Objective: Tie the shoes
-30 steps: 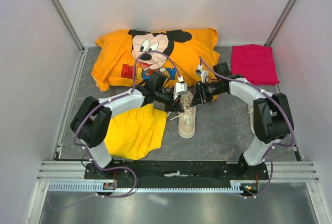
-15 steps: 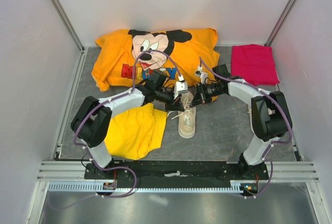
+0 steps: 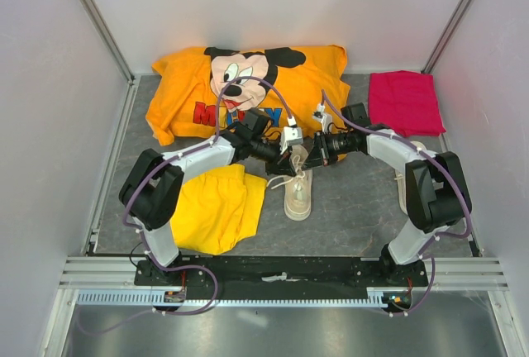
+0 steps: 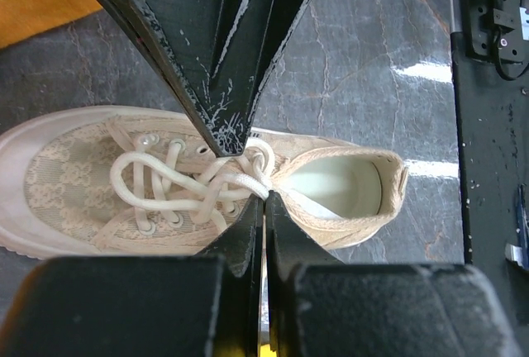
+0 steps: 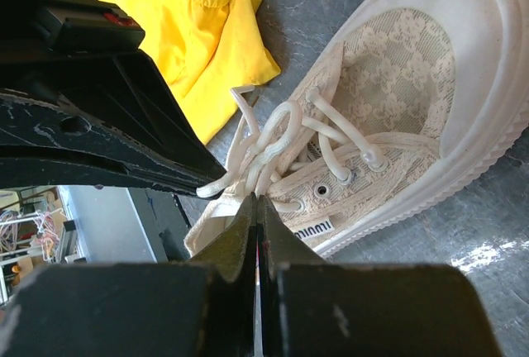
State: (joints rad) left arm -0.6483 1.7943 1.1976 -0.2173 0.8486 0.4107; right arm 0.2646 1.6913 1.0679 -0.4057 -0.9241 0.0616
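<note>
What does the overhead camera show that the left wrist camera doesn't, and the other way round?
Only the overhead view shows both arms whole, the Mickey face on the orange shirt and the pink cloth. Only the left wrist view shows the shoe's patterned fabric, its empty inside and the looped white laces up close. Both show the cream shoe lying on the dark table, with the left gripper and the right gripper closed, their tips meeting at the laces.
</note>
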